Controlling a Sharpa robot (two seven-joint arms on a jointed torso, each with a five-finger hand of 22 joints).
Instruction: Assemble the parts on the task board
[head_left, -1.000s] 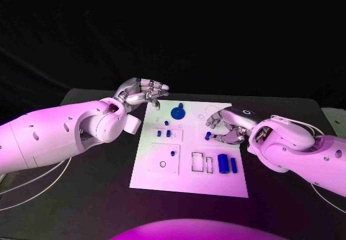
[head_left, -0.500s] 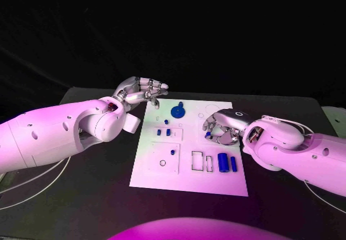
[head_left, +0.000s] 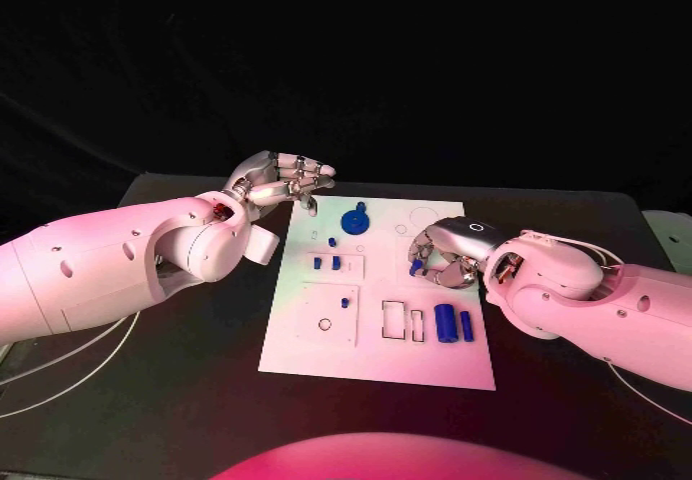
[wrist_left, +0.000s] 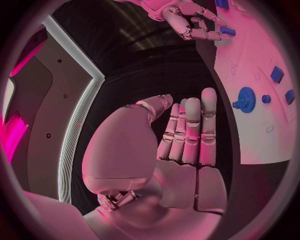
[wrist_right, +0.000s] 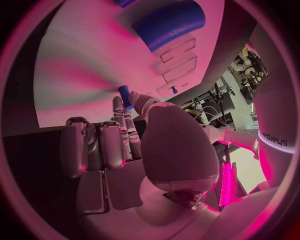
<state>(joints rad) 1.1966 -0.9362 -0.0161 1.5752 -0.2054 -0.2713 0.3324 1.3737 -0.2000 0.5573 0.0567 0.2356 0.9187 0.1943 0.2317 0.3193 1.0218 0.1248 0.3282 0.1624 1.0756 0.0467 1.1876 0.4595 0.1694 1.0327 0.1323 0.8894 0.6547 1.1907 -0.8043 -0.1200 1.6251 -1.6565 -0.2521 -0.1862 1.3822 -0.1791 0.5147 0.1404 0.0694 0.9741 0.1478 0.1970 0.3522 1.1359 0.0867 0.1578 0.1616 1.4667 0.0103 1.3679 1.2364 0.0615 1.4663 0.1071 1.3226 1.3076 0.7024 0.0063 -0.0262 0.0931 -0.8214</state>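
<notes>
While the silver left hand (head_left: 283, 180) idles off the white plastic task board's (head_left: 378, 360) far corner, fingers pressed together around nothing, the silver right hand (head_left: 444, 256) pinches a small blue cylindrical peg (head_left: 415, 268) above the board's right side, not yet inserted, needing alignment over its socket next.

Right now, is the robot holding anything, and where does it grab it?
The right hand pinches a small blue peg by one end between its fingers. The left hand holds nothing.
</notes>
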